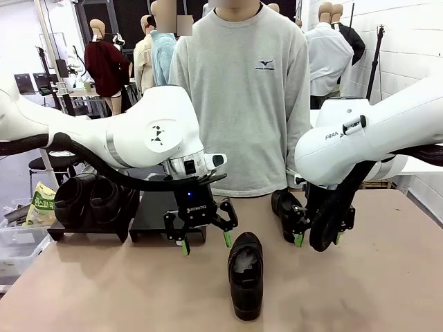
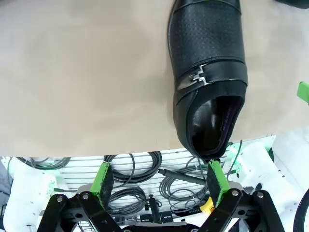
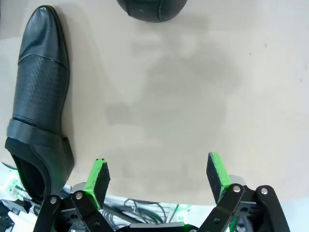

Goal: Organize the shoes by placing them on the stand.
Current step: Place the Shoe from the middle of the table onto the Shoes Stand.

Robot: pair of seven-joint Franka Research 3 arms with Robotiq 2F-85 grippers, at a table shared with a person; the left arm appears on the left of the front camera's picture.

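One black shoe [image 1: 246,274] lies mid-table, toe away from me. My left gripper [image 1: 205,237] hangs open just left of its heel end, nothing between the fingers. In the left wrist view that buckled shoe [image 2: 207,72] lies just beyond the right finger [image 2: 217,179] of the left gripper [image 2: 160,179]. A second shoe [image 1: 286,211] rests near the far edge, beside my open right gripper [image 1: 318,238]. The right wrist view shows a shoe [image 3: 41,96] left of the right gripper [image 3: 158,174] and another shoe's toe [image 3: 152,9] at the top. Two shoes [image 1: 90,198] sit on the black stand [image 1: 163,211].
A person in a grey sweatshirt [image 1: 249,104] stands at the far side of the table. Left of the table are a clear bin [image 1: 14,242] and a green-and-white bag [image 1: 41,204]. Bare tabletop [image 1: 360,290] stretches at front right.
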